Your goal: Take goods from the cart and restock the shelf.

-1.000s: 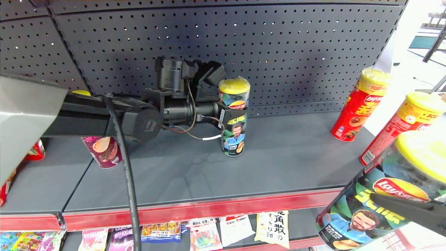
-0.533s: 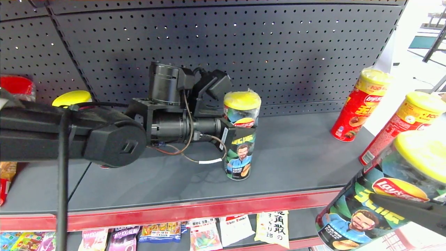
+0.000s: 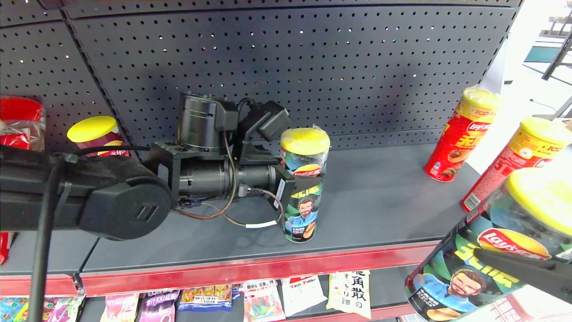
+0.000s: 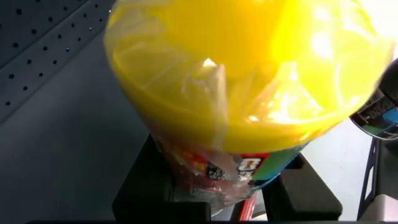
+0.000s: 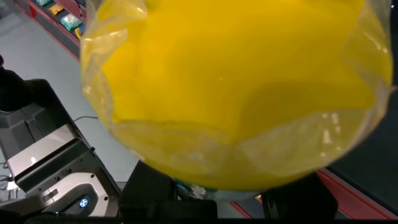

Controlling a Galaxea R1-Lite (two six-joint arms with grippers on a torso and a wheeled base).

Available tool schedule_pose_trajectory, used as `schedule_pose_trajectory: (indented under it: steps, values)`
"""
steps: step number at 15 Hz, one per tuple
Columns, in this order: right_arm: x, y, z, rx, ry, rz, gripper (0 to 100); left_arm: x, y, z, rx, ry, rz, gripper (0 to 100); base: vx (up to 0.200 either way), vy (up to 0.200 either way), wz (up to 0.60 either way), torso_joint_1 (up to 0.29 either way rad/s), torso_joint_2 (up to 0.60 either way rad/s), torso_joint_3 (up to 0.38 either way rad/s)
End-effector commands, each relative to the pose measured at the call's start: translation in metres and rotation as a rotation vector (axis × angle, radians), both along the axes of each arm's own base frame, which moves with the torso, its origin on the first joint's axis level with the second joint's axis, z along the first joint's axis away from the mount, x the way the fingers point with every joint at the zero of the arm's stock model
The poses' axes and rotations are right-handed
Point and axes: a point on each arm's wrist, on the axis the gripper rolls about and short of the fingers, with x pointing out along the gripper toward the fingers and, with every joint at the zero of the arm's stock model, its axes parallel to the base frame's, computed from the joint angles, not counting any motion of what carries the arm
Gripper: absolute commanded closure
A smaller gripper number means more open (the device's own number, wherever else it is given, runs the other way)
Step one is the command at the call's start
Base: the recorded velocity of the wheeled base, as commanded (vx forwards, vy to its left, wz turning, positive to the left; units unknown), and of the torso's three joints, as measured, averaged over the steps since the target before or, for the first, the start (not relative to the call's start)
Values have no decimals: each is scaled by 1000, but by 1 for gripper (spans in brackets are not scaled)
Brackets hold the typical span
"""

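A green chip can with a yellow lid (image 3: 304,147) stands upright near the front edge of the grey shelf (image 3: 384,201), and my left gripper (image 3: 301,190) is shut on its middle. I cannot tell whether its base touches the shelf. In the left wrist view the yellow lid (image 4: 249,68) sits close above the left gripper (image 4: 217,196). A second green chip can (image 3: 482,250) hangs tilted at the lower right, in front of the shelf, with my right gripper (image 3: 514,264) shut on it. Its yellow lid (image 5: 236,87) looms over the right gripper (image 5: 217,202).
Two red chip cans (image 3: 462,134) (image 3: 518,161) stand at the shelf's right end. A dark red can with a yellow lid (image 3: 96,134) stands behind my left arm, with red packs (image 3: 18,118) at the far left. Snack bags (image 3: 304,293) lie on the lower shelf. Pegboard backs the shelf.
My left arm has drawn back toward the shelf's front edge, carrying the green can with it. The right arm and its can have not moved.
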Motion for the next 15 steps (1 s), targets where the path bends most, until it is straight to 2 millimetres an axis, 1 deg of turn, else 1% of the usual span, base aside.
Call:
schedule_pose_trajectory:
  steps: [1, 6, 11, 15]
  values:
    - [0, 0, 0, 0, -1, 1, 100, -4, 2, -4, 7, 13, -1, 100, 0, 0, 0, 0, 0, 0]
    - [0, 0, 0, 0, -1, 2, 100, -9, 5, 1, -3, 5, -2, 100, 0, 0, 0, 0, 0, 0]
    - [-1, 0, 0, 1, -3, 2, 100, -23, 7, -3, 7, 29, -22, 100, 0, 0, 0, 0, 0, 0]
    - [-1, 0, 1, 2, -4, 2, 100, -25, 8, -6, 12, 45, -23, 100, 0, 0, 0, 0, 0, 0]
